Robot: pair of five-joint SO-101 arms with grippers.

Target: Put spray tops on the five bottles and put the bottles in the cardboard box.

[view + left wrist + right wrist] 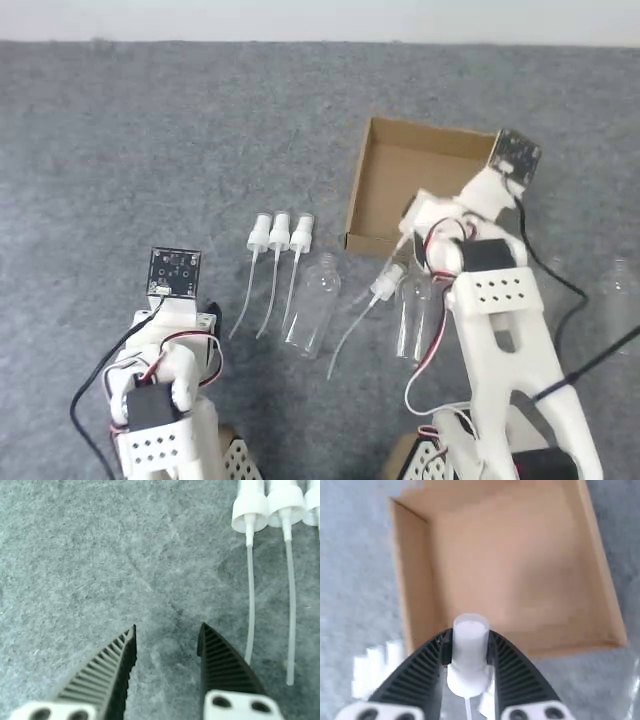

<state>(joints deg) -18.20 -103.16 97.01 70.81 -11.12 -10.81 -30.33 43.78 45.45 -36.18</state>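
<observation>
Fingers of the right gripper squeeze one spray top tight. That held top sits right at the near wall of the cardboard box. Just in front of the box, a loose spray top lies on the grey mat, very close to a clear bottle beside the right arm. Left of the box, three more spray tops lie side by side in a row, their thin tubes pointing toward the arms. A second bottle lies next to that row. A third bottle rests well to the right of the box. That makes five tops and three bottles that can be counted; more bottles may hide behind the right arm. The left gripper hangs over the mat with its jaws spread apart, near the row of three tops and well apart from the box.
</observation>
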